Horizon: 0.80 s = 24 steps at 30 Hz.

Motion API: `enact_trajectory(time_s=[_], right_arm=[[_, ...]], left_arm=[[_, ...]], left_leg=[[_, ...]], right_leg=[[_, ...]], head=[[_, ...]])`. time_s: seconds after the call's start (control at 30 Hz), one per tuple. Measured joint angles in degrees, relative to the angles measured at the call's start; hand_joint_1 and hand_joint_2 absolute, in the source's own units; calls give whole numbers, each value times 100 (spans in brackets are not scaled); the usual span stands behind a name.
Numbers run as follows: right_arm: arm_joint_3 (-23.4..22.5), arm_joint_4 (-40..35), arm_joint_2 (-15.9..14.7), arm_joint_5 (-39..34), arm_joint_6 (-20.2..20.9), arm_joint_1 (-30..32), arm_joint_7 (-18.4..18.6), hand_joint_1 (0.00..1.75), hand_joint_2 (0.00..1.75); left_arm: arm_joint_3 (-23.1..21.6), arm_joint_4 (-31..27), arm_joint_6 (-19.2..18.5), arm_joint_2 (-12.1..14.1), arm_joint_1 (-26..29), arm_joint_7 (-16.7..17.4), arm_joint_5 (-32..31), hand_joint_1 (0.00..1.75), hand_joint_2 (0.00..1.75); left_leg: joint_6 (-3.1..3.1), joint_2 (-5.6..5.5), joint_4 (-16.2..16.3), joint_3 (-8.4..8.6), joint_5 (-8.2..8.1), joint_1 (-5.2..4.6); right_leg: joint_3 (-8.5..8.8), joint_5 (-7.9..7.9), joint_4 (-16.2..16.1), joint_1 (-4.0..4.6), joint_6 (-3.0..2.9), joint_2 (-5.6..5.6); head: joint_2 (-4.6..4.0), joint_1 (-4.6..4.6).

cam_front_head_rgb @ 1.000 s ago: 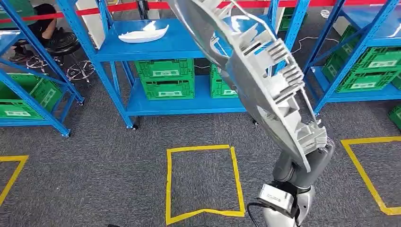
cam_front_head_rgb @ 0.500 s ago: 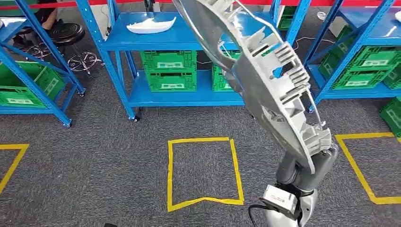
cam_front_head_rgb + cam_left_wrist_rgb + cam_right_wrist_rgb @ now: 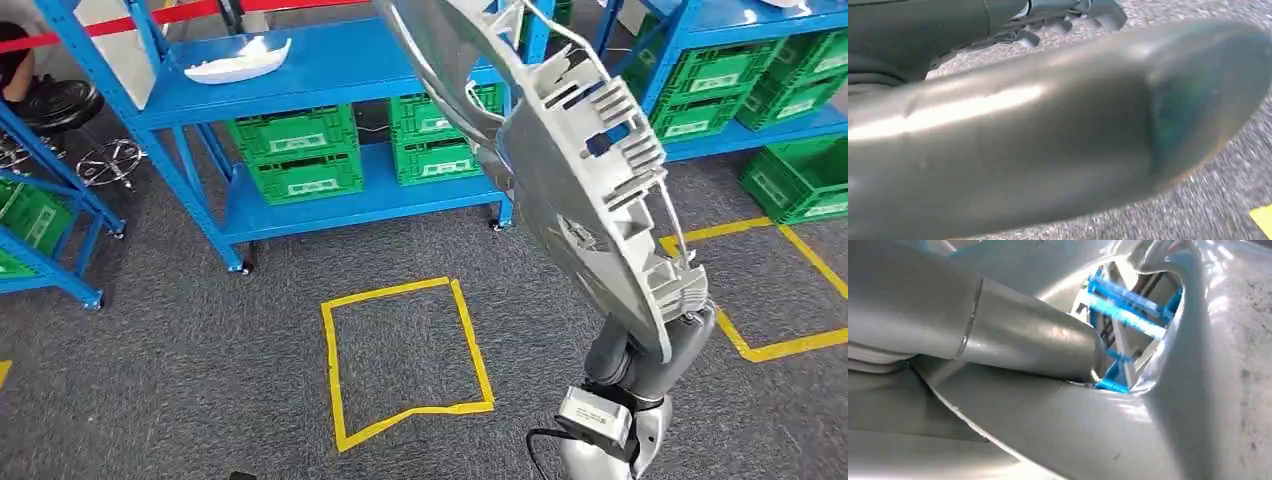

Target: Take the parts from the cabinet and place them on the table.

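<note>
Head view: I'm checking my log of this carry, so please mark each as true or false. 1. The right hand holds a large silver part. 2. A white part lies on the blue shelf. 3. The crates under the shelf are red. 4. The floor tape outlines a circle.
1. True: the right hand holds the large silver part raised.
2. True: a white part lies on the blue shelf.
3. False: the crates are green.
4. False: the yellow floor tape outlines a four-sided box.
</note>
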Motion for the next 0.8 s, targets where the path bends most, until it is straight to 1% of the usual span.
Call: enact_trajectory(time_s=[0.03, 0.07, 0.1, 0.13, 0.17, 0.2, 0.23, 0.27, 0.3, 0.33, 0.37, 0.4, 0.43, 0.47, 0.5, 0.53, 0.57, 0.6, 0.63, 0.67, 0.7, 0.73, 0.77, 0.8], right_arm=[[9, 2, 0, -46, 0, 8, 0, 175, 0], [20, 6, 0, -78, 0, 26, 4, 175, 0], [31, 9, 2, -98, -2, 43, 4, 175, 0], [44, 15, 6, -105, 0, 48, 2, 175, 0], [55, 24, 18, -103, 2, 46, 2, 175, 0], [74, 26, 28, -105, 13, 46, 2, 175, 0], [90, 31, 33, -120, 18, 39, 2, 175, 0], [109, 33, 35, -140, 20, 16, 4, 175, 0], [122, 35, 35, -175, 20, 13, 2, 175, 0], [122, 35, 31, -221, 20, 33, 0, 175, 0], [122, 35, 26, -238, 15, 64, 2, 175, 0], [120, 33, 22, -238, 9, 90, 2, 175, 0], [118, 28, 15, -229, 0, 94, 2, 175, 0], [118, 28, 13, -205, 0, 91, 0, 175, 0], [118, 28, 13, -153, 0, 104, 0, 175, 0], [116, 26, 13, -85, 0, 140, 0, 175, 0], [111, 26, 13, -70, 0, 179, 2, 175, 0], [105, 26, 9, -100, 0, 219, 2, 175, 0], [101, 26, 4, -133, 0, 250, 2, 175, 0], [101, 20, 2, -155, 0, 262, 2, 175, 0], [96, 0, 0, -177, 0, 262, 4, 175, 0], [92, -20, -2, -207, 0, 258, 0, 175, 0], [92, -28, -2, -236, 0, 262, -2, 175, 0], [88, -39, -4, -253, -2, 264, 2, 175, 0]], left_arm=[[0, 2, 0, 0, 15, -26, 50, 0, 0], [2, 2, -6, 0, 28, -37, 100, 0, 0], [7, 2, -22, 0, 31, -35, 140, 0, 0], [18, 2, -70, -2, 29, -24, 235, 0, 0], [37, 2, -118, -4, 25, -20, 330, 0, 0], [79, 2, -142, -7, 21, -24, 437, 0, 0], [134, 2, -175, -13, 21, -50, 525, 0, 0], [184, 2, -201, -20, 21, -103, 588, 0, 0], [221, 4, -247, -24, 27, -155, 632, 0, 0], [262, 2, -278, -24, 25, -208, 653, 0, 0], [291, 2, -304, -26, 20, -221, 645, 0, 0], [295, 4, -310, -50, 15, -201, 568, 0, 0], [295, -4, -310, -20, 13, -171, 490, 0, 0], [293, -4, -310, -13, 19, -134, 444, 0, 0], [295, -4, -315, -2, 31, -85, 406, 0, 0], [295, -4, -332, 13, 43, -61, 376, 0, 0], [295, -4, -370, 22, 48, -50, 356, 0, 0], [293, -2, -413, 24, 48, -57, 354, 0, 0], [293, -2, -442, 22, 43, -77, 354, 0, 0], [293, -2, -457, 22, 33, -85, 352, 0, 0], [293, -2, -477, 17, 26, -76, 334, 0, 0], [291, -2, -479, 17, 20, -17, 282, 0, 0], [289, 0, -481, 15, 19, 61, 253, 0, 0], [289, 0, -487, 13, 16, 114, 242, 0, 0]], left_leg=[[-14, -17, 391, -185, -132, 12], [-22, -19, 591, -289, -132, 20], [-23, -23, 510, -260, -1, 28], [-20, -39, 188, -126, 248, 38], [-9, -94, -342, 105, 563, 51], [0, -263, -859, 328, 812, 72], [8, -556, -1034, 395, 740, 92], [16, -549, -1141, 420, 739, 93], [33, -500, -1114, 415, 749, 78], [64, -438, -1096, 410, 755, 59], [108, -376, -1123, 413, 780, 68], [170, -282, -1165, 420, 821, 122], [211, -233, -1176, 416, 832, 110], [231, -159, -1175, 404, 834, 103], [236, -83, -1170, 396, 832, 88], [238, 12, -1167, 390, 830, 83], [238, 86, -1163, 385, 830, 81], [238, 161, -1161, 384, 829, 82], [236, 225, -1155, 384, 828, 82], [230, 289, -1148, 385, 822, 82], [216, 349, -1135, 388, 809, 82], [188, 399, -1114, 392, 792, 59], [144, 435, -1098, 386, 767, 25], [115, 466, -1110, 403, 770, 27]], right_leg=[[-7, 5, 2, 0, -4, 78], [-8, 9, 4, -3, 1, 158], [-5, 14, 8, -8, 10, 239], [-5, 19, 18, -17, 20, 326], [-4, 24, 28, -26, 32, 412], [-7, 27, 36, -34, 55, 485], [-34, 40, 49, -20, 93, 534], [-85, 56, 70, -26, 134, 624], [-114, 91, 55, -43, 184, 670], [-128, 122, 27, -59, 233, 744], [-137, 149, 10, -43, 278, 811], [-156, 113, 46, -59, 281, 723], [-236, -26, 219, -10, 311, 409], [-405, -249, 570, -10, 332, 223], [-610, -475, 1027, -19, 352, 127], [-830, -678, 1526, -29, 369, 86], [-946, -744, 1806, -33, 378, 70], [-921, -677, 1792, -38, 382, 57], [-749, -497, 1502, -44, 376, 41], [-479, -285, 1042, -45, 363, 4], [-160, -94, 502, -37, 340, -114], [76, -111, 44, -2, 304, -408], [75, -82, 24, 22, 254, -352], [56, -81, 32, 16, 232, -281]], head=[[2, 0], [0, 2], [0, 0], [2, 0], [0, 0], [2, 0], [2, 2], [0, 7], [0, 7], [2, 4], [2, 7], [2, 2], [0, 48], [2, 98], [0, 96], [0, 98], [2, 98], [0, 101], [2, 101], [2, 101], [2, 101], [2, 98], [0, 90], [2, 94]])
